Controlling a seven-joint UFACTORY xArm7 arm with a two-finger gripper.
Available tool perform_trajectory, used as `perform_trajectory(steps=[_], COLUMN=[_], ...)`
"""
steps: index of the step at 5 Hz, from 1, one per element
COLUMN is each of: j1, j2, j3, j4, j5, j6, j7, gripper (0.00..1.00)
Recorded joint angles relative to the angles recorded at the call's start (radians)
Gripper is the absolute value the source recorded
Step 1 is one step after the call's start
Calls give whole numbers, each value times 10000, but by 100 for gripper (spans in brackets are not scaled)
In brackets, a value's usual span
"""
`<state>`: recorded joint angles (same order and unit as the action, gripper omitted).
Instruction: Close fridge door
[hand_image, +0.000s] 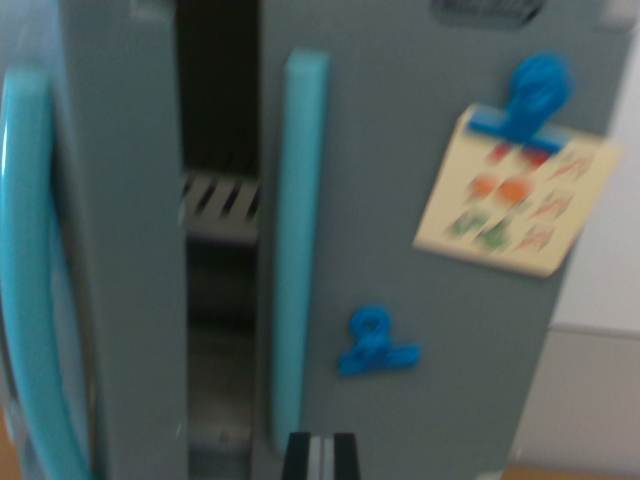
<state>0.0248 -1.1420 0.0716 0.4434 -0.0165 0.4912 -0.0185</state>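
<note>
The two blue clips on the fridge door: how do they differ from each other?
The upper clip looks larger than the lower clip in this view. The upper clip holds a cream paper card with small coloured pictures; the lower clip holds nothing. The upper clip sits near the door's top at the wrist view's right; the lower clip sits lower down, closer to the straight light-blue handle. Both are the same bright blue.

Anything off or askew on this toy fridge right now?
Yes: the left door stands ajar, leaving a dark gap that exposes a striped shelf. The note under the upper blue clip hangs tilted. No damage visible, though the picture is blurred.
</note>
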Motion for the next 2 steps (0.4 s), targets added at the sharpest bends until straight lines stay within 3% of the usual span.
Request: perform_trajectory(steps=[1, 2], j1=[0, 0], j2=[0, 569], j3=[0, 342], j4=[0, 13], j5=[0, 0], j6=[0, -3], j7=[0, 0], gripper=[100, 100])
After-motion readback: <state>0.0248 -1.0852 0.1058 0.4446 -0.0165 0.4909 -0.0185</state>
